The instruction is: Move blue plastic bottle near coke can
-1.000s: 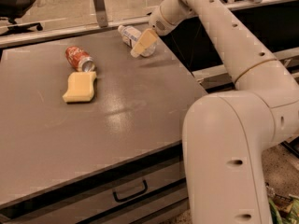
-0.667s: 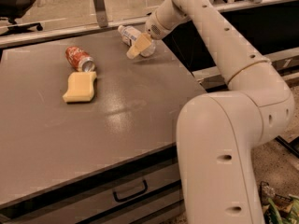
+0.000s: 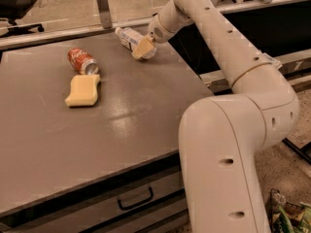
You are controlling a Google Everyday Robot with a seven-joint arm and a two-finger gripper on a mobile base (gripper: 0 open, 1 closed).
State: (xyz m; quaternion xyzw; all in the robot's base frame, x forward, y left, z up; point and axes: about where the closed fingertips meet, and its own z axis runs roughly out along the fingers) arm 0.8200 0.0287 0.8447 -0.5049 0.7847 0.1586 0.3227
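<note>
Grey table with a drawer front below, and glass partitioning behind it: that was the inspected area. My end effector was at the far edge of the table, set against the near end of the blue plastic bottle, which lay on its side with its white cap pointing away to the left. The end effector was about a third open and closing, but I could not tell whether it had hold of the bottle.

Change noted over the last second: my arm had swung leftward across the view and its joints had folded in, while the end effector itself had barely shifted. The bottle had slid a little to the left (no lift that I could make out).

The coke can lay on its side well to the left of the bottle, with a yellow sponge just in front of it; whether the two touched I could not say.

Finding: in my judgement the grasp was being settled and the carry had not begun. The bottle remained well apart from the can, so the whole transfer was outstanding.
</note>
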